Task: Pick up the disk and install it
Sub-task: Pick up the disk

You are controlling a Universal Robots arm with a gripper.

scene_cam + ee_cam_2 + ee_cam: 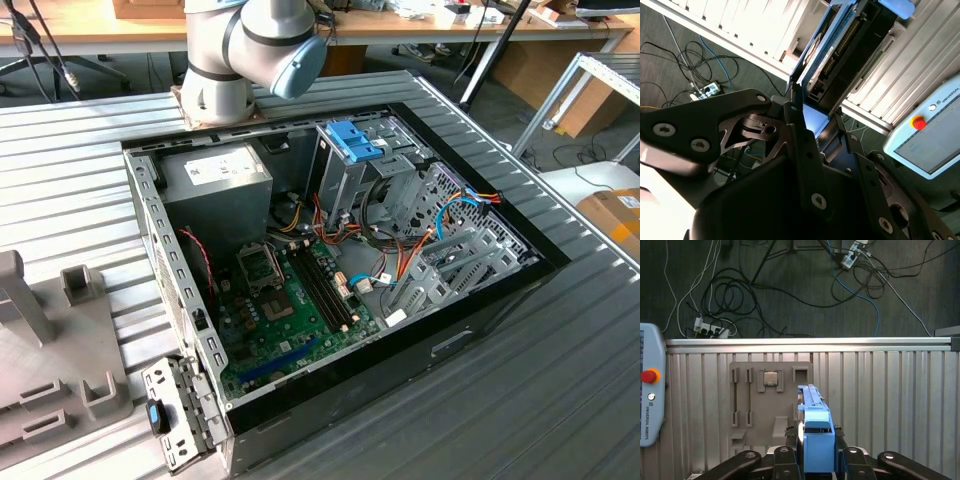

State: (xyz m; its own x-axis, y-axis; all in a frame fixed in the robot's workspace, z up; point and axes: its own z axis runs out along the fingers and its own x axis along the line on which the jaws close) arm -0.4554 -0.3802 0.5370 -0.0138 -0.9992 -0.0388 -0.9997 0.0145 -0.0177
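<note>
- My claw (815, 437) is clamped on the disk (812, 405), with a finger (790, 455) on each flat face.
- Second wrist view shows the same grip: claw (816, 120) closed on the near end of the disk (840, 45).
- The disk is edge-on in the air above the ribbed bench (890, 400), its blue rail and blue tab (818, 440) facing the first wrist camera.
- Under the disk, a grey fixture plate (755, 405) lies on the bench, with a small square chip (771, 378) seated in one pocket.
- A pendant (650, 390) with a red button sits at the bench side.
- Past the bench edge, tangled cables (765, 285) lie on the floor.
- Exterior view: my arm base (245, 55) stands behind the open computer case (480, 320).
- Inside the case, the grey power supply box (215, 185) is to the exterior view's left of the drive cage (345, 185).
- A blue clip (352, 140) tops the cage.
</note>
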